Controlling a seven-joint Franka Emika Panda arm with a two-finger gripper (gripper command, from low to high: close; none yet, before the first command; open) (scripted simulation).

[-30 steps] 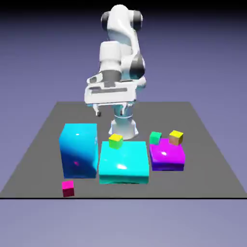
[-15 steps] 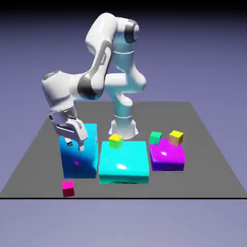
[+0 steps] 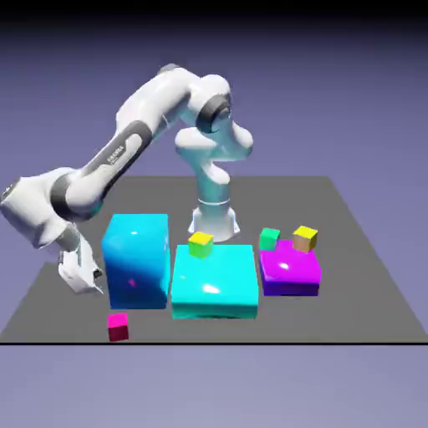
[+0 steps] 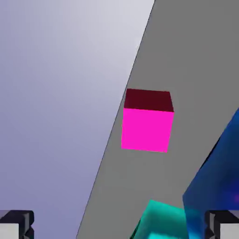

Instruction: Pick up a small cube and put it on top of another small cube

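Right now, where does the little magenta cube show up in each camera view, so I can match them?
Exterior view: the magenta cube sits on the table near its front edge, lower left, in front of the tall cyan block.
Hand view: it is just right of centre, by the table edge.
Shared landmark: the tall cyan block, lower right in the hand view.

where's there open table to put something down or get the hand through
Bare table runs right of the purple block, and along the front edge right of the magenta cube. The middle is crowded: tall cyan block, flat cyan block and purple block sit close together. The open gripper hangs left of the tall block.
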